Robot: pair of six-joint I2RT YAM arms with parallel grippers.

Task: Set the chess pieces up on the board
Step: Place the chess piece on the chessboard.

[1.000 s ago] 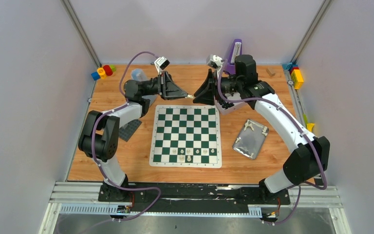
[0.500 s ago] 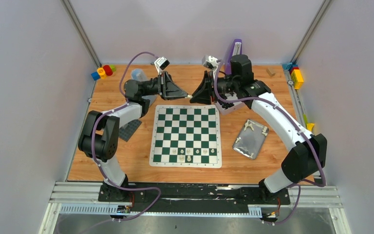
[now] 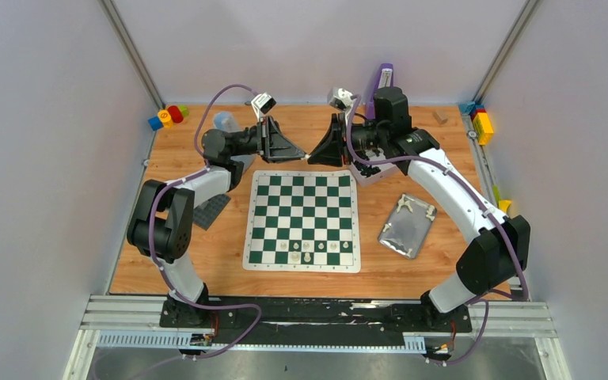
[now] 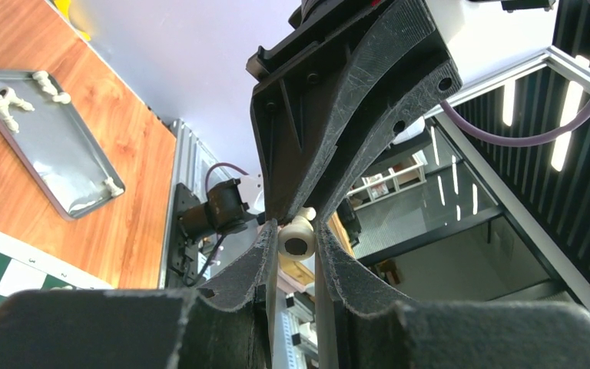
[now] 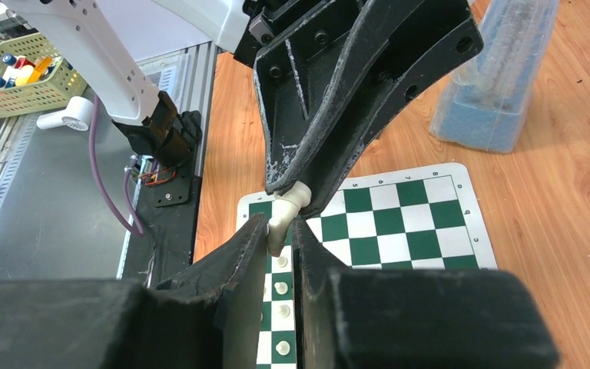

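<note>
Since a second ago the right hand point(image 5: 280, 232) has edged left to meet the left hand point(image 4: 296, 231) and has drawn its fingers in. Both now pinch one cream chess piece point(image 4: 297, 240), held in the air at the upper middle of the top view, just past the board's point(image 3: 301, 207) top edge. This looks like a hand-over. Next, I judge, the left hand must let go so the right can carry the piece to a square.

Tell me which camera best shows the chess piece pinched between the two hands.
Right wrist: the chess piece shows side-on, pinched between the left hand and right hand. Left wrist shows only its round base end-on; the top view gives a pale speck.
</note>
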